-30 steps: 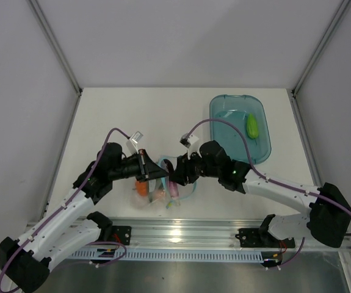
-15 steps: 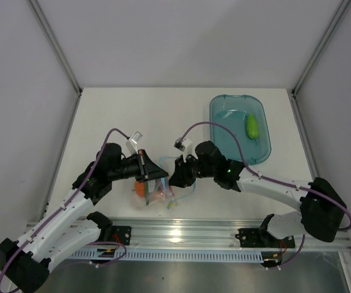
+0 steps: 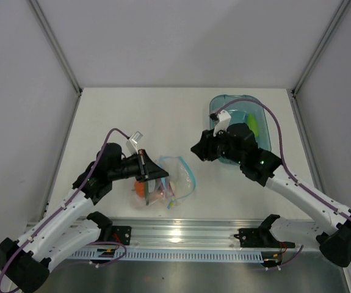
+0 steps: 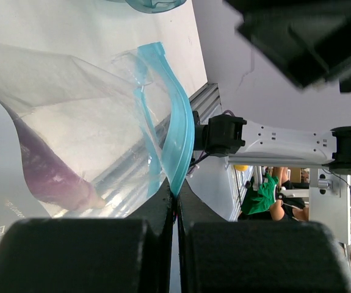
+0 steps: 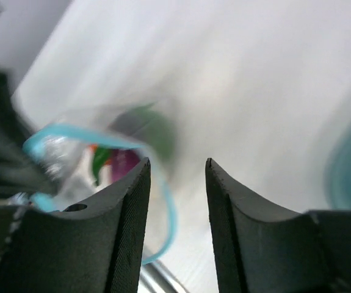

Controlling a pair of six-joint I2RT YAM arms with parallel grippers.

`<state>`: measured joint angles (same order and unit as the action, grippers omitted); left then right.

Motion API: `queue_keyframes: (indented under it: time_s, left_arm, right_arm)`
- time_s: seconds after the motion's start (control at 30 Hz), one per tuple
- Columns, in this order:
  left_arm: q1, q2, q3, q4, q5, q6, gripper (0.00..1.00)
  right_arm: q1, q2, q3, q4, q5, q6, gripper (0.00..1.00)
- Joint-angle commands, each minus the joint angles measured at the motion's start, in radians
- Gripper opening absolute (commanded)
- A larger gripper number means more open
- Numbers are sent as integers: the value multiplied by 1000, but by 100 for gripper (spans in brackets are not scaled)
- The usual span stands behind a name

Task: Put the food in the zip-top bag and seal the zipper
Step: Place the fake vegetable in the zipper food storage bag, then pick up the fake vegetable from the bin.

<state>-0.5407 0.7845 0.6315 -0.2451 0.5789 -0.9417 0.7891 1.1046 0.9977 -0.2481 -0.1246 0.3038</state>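
The clear zip-top bag [image 3: 174, 180] lies at the table's front middle, its mouth looped open toward the right. My left gripper [image 3: 158, 174] is shut on the bag's light blue zipper [image 4: 179, 137], pinching the strip at the fingertips. Inside the bag I see food: a purple eggplant [image 4: 44, 177] and an orange piece [image 3: 141, 188]. Another green piece of food [image 3: 252, 126] lies in the blue tray [image 3: 265, 151]. My right gripper [image 3: 195, 149] hangs open and empty between the bag and the tray, apart from both. Its wrist view is blurred, showing the zipper [image 5: 71, 131] and coloured food [image 5: 123, 163] behind its left finger.
The translucent blue oval tray stands at the back right, just behind the right wrist. White walls enclose the table on three sides. An aluminium rail [image 3: 181, 235] with both arm bases runs along the near edge.
My right gripper has pulled away from the bag's mouth and moved up and to the right toward the tray, empty. The left gripper keeps its pinch on the zipper.
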Motion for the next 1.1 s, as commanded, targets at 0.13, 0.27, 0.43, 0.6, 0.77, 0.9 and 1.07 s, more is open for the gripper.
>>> queue_keyframes:
  time_s: [0.13, 0.27, 0.43, 0.6, 0.77, 0.9, 1.07]
  left_arm:
    - [5, -25, -13, 46, 9, 6, 1]
    - [5, -30, -23, 56, 15, -2, 1]
    - [5, -28, -39, 75, 24, -6, 1]
    - [5, -21, -39, 89, 33, -6, 1]
    - [5, -11, -53, 104, 41, -11, 1]
    - [5, -5, -52, 107, 48, -11, 1]
    - [5, -8, -50, 101, 41, -9, 1]
  right_arm:
    - [-302, 66, 76, -100, 177, 127, 51]
    - [-441, 170, 110, -112, 197, 170, 52]
    - [-511, 346, 183, -121, 324, 155, 61]
    - [-536, 500, 280, -154, 474, 90, 77]
    - [-570, 699, 400, -164, 572, 22, 77]
    - [-573, 803, 487, -197, 640, -2, 75]
    - [-588, 880, 556, -217, 683, -51, 75]
